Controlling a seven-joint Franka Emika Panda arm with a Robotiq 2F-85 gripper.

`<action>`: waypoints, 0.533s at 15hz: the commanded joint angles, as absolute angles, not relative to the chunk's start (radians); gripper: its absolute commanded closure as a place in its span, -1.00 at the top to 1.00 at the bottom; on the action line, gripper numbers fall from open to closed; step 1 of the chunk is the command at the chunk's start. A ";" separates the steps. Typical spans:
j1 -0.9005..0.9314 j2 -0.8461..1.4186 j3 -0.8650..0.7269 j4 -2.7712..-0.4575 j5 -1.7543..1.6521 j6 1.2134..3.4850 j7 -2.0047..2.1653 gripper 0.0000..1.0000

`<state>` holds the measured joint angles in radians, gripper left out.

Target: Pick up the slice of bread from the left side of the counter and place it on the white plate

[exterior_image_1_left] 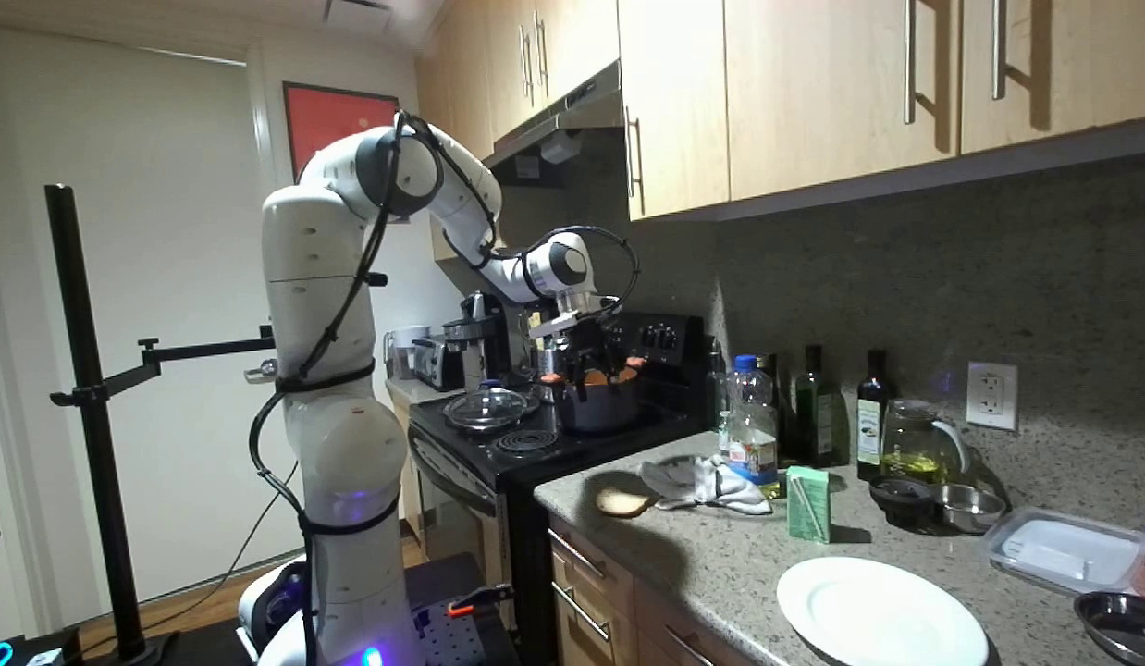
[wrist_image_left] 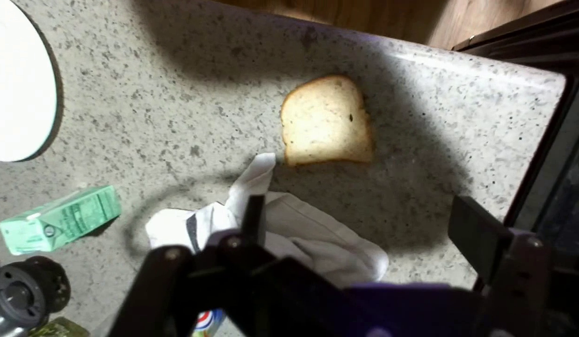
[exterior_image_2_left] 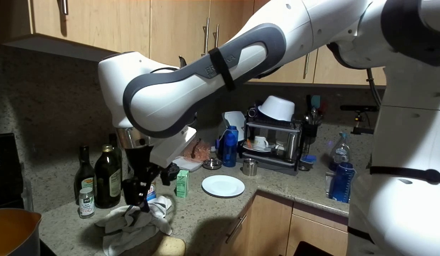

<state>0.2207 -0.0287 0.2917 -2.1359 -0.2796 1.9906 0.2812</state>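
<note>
The slice of bread (wrist_image_left: 327,124) is pale with a brown crust and lies flat on the speckled counter (wrist_image_left: 214,117), near its front edge. It also shows in both exterior views (exterior_image_1_left: 622,502) (exterior_image_2_left: 170,246), cut by the lower border in one of them. The white plate (exterior_image_1_left: 882,610) is round and bare, farther along the counter; it shows in an exterior view (exterior_image_2_left: 223,186) and partly in the wrist view (wrist_image_left: 18,84). My gripper (wrist_image_left: 364,224) is open and empty, with its fingers wide apart. It is above the counter, over the cloth side, apart from the bread (exterior_image_2_left: 154,192).
A crumpled whitish cloth (wrist_image_left: 313,234) lies beside the bread. A green carton (exterior_image_1_left: 808,504) stands between cloth and plate. Bottles (exterior_image_2_left: 108,177) stand along the wall. A pot (exterior_image_2_left: 14,227) sits on the black stove (exterior_image_1_left: 526,442). A clear container (exterior_image_1_left: 1063,546) lies behind the plate.
</note>
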 commanded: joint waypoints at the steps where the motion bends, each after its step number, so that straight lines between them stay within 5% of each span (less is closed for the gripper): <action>1: 0.252 0.023 0.293 -2.077 -0.297 1.927 0.267 1.00; 8: 0.257 0.061 0.281 -2.069 -0.289 1.954 0.272 1.00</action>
